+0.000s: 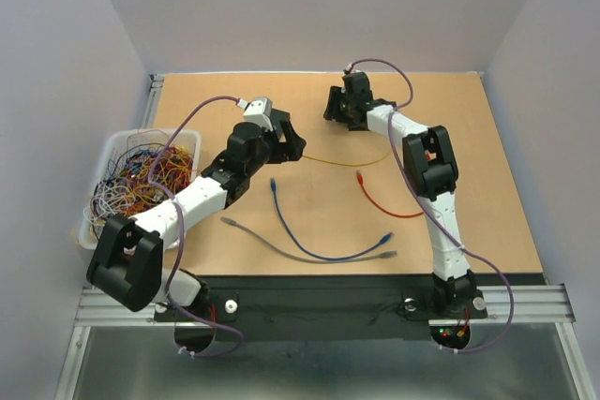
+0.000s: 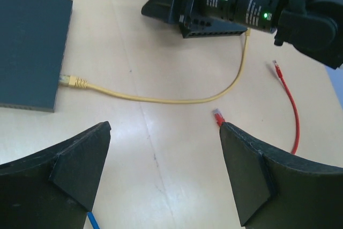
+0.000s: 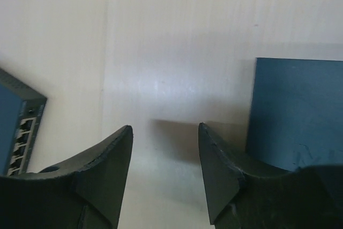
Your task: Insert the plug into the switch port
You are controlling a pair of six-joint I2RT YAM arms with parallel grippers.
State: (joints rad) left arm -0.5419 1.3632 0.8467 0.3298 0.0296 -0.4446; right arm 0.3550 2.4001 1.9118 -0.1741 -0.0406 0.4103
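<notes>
Two robot arms reach over a tan table (image 1: pixel 469 156). The left claw (image 2: pixel 165 132) hangs wide open with nothing between its fingers, well above the tabletop. Ahead of it and to its left lies a flat dark switch (image 2: pixel 32 41). A yellow plug (image 2: pixel 72 82) meets the right edge of the switch; whether it is fully seated cannot be told. Its yellow cable (image 2: pixel 171 100) curves across the table to the right claw (image 3: pixel 164 132) at the far side. That claw stands partly open and holds nothing. In its own camera, a ported box (image 3: pixel 19 127) sits to one side and a dark blue slab (image 3: pixel 297 111) to the other. A red cable (image 2: pixel 292 105) lies loose beside the yellow one. Nearer the arm bases lie a blue cable (image 1: pixel 291 231) and a gray cable (image 1: pixel 281 248). A clear bin (image 1: pixel 159 132) of tangled wires sits at the left edge.
</notes>
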